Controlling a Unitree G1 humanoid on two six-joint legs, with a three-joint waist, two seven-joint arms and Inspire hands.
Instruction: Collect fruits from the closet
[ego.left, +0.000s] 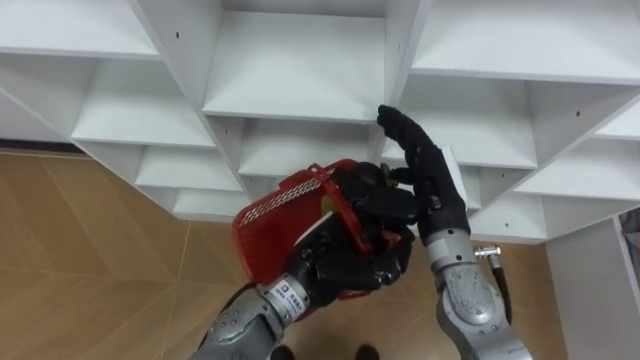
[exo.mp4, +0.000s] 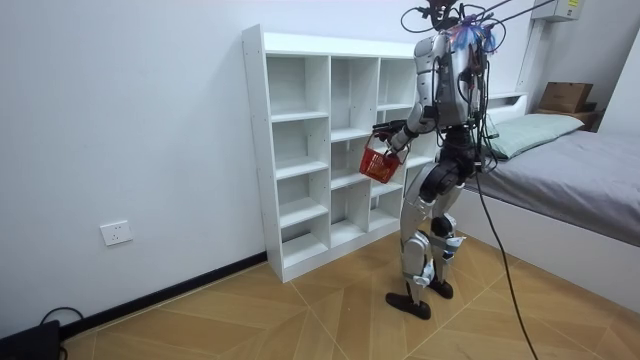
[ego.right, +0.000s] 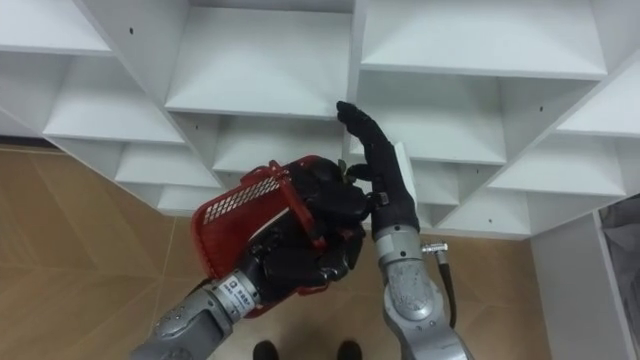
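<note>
I stand close to a white shelf unit (exo.mp4: 300, 150) whose compartments (ego.left: 295, 70) look bare. My left hand (ego.left: 350, 262) is shut on a red mesh basket (ego.left: 275, 215), fingers curled round its rim and handle, and holds it tilted at waist height in front of the middle shelves. Just right of the basket is my right hand (ego.left: 425, 165), open, with straight fingers pointing up at the shelf edge and the thumb reaching toward the basket's mouth. The hands hide what lies inside the basket. The room view has the basket (exo.mp4: 378, 163) held against the unit.
Wooden floor (ego.left: 80, 260) lies below the shelves. A bed (exo.mp4: 570, 170) stands behind me at the room view's right, with a cardboard box (exo.mp4: 565, 95) beyond it. Upright shelf dividers (ego.left: 400, 60) stand close to both hands.
</note>
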